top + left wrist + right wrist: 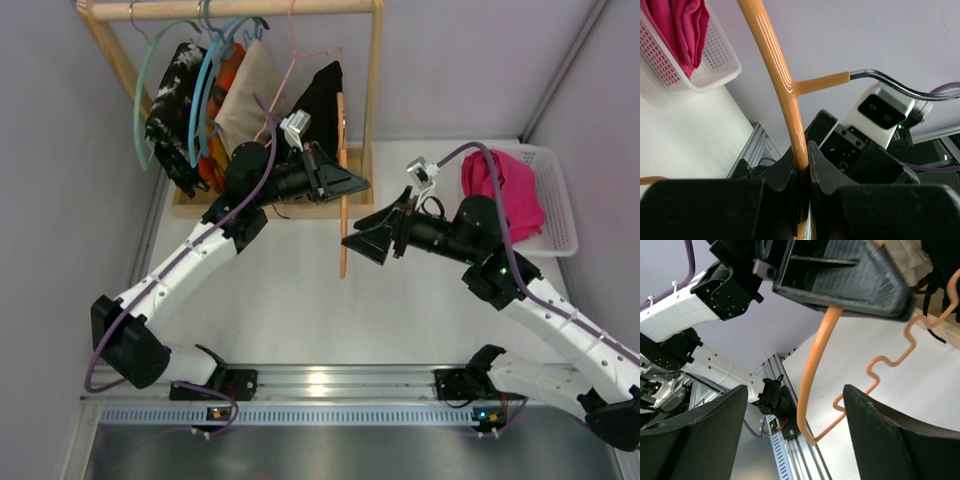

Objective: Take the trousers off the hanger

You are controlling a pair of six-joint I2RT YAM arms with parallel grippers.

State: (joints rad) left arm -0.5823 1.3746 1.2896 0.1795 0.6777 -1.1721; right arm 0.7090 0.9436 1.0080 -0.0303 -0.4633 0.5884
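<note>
My left gripper is shut on a bare orange wire hanger and holds it upright above the table; the closed jaws clamp its bar in the left wrist view. My right gripper is open, its fingers on either side of the hanger's lower loop without touching it. The magenta-pink trousers lie bunched in the white basket, and they also show in the left wrist view. The black trousers hang at the right end of the rack, drawstrings dangling.
A wooden clothes rack stands at the back with several hangers and garments: black-and-white, orange, beige. Grey walls close in on the left and right. The rail with the arm bases runs along the near edge.
</note>
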